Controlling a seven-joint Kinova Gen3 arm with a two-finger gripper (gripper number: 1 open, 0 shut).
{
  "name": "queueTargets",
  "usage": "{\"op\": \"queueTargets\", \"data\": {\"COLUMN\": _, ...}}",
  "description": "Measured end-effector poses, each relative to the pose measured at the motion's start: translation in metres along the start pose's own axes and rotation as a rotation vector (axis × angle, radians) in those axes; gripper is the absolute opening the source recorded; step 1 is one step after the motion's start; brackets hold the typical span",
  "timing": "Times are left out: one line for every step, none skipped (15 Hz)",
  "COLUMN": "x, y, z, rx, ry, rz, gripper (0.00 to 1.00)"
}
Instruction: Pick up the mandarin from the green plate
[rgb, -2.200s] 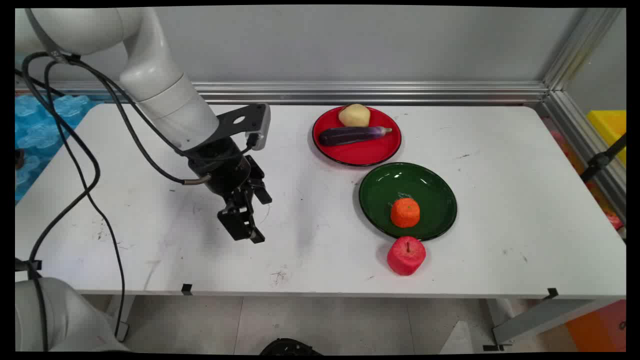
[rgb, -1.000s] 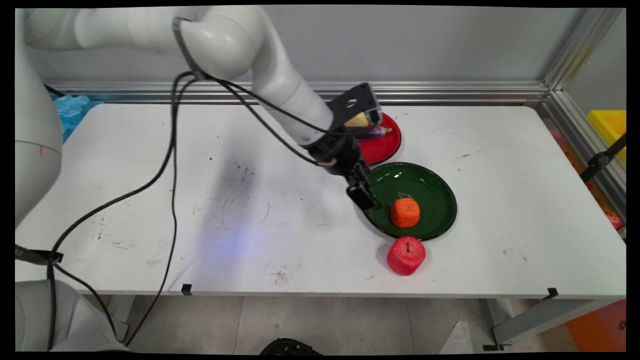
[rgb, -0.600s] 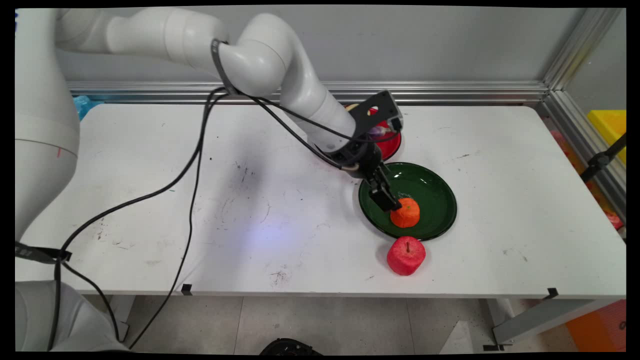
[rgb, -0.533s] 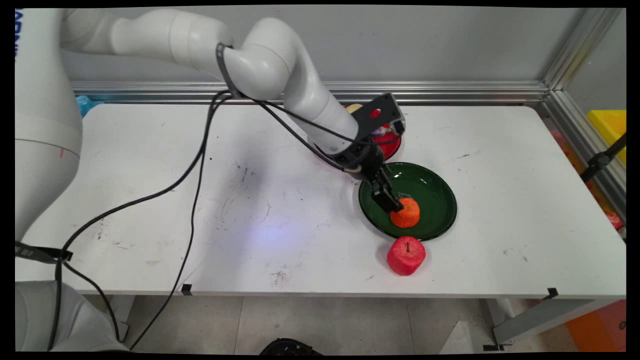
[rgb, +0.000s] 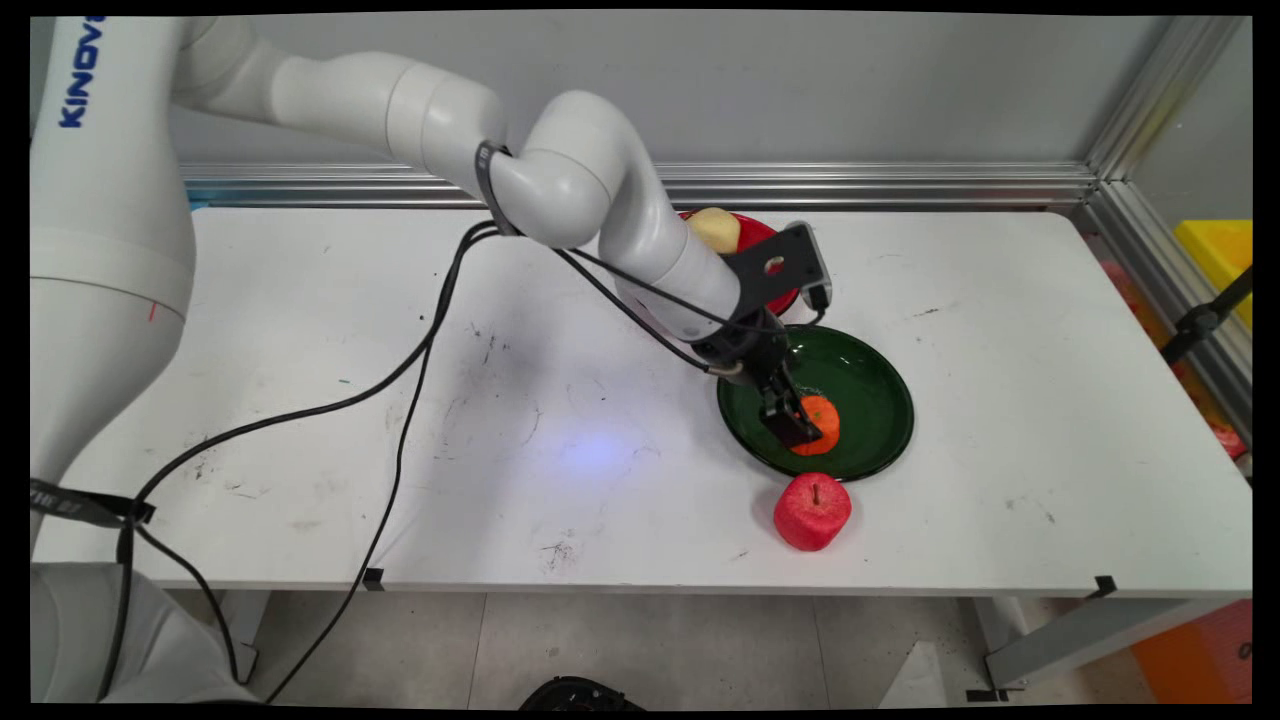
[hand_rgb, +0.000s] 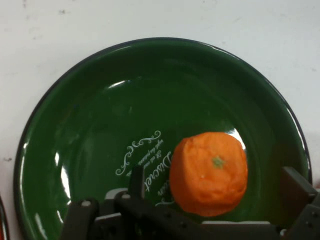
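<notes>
An orange (rgb: 824, 420) lies in a green plate (rgb: 873, 385) at the table's middle right. My gripper (rgb: 802, 427) is open and still a little above the plate, coming down over the orange. In the hand view the orange (hand_rgb: 210, 172) sits between the left finger (hand_rgb: 137, 181) and the right finger (hand_rgb: 297, 191), with gaps on both sides, on the green plate (hand_rgb: 100, 115), which bears white lettering. A red apple (rgb: 812, 511) stands on the table just in front of the plate.
Behind the green plate lies a red plate (rgb: 760, 236) with a pale potato (rgb: 716, 228); the arm hides most of it. Black cables hang from the arm across the table's left half. An aluminium rail runs along the back and right edges.
The arm swung from the table's left to the green plate, and the gripper is still coming down towards the orange, its fingers not yet around it. The fruit has not moved.
</notes>
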Motion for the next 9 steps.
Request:
{"op": "queueTargets", "data": {"x": -0.001, "y": 0.001, "z": 0.003, "rx": 0.001, "ry": 0.000, "rz": 0.003, "gripper": 1.00}}
{"op": "queueTargets", "data": {"x": -0.002, "y": 0.003, "z": 0.006, "rx": 0.002, "ry": 0.000, "rz": 0.007, "gripper": 1.00}}
{"op": "queueTargets", "data": {"x": -0.002, "y": 0.005, "z": 0.008, "rx": 0.003, "ry": 0.000, "rz": 0.010, "gripper": 1.00}}
{"op": "queueTargets", "data": {"x": -0.003, "y": 0.006, "z": 0.011, "rx": 0.004, "ry": 0.002, "rz": 0.014, "gripper": 1.00}}
{"op": "queueTargets", "data": {"x": -0.003, "y": 0.008, "z": 0.013, "rx": 0.006, "ry": 0.003, "rz": 0.017, "gripper": 1.00}}
{"op": "queueTargets", "data": {"x": -0.003, "y": 0.009, "z": 0.015, "rx": 0.007, "ry": 0.004, "rz": 0.020, "gripper": 0.00}}
{"op": "queueTargets", "data": {"x": -0.004, "y": 0.010, "z": 0.016, "rx": 0.008, "ry": 0.005, "rz": 0.022, "gripper": 0.00}}
{"op": "queueTargets", "data": {"x": -0.004, "y": 0.011, "z": 0.018, "rx": 0.009, "ry": 0.006, "rz": 0.023, "gripper": 0.00}}
{"op": "queueTargets", "data": {"x": -0.004, "y": 0.012, "z": 0.019, "rx": 0.009, "ry": 0.007, "rz": 0.024, "gripper": 0.00}}
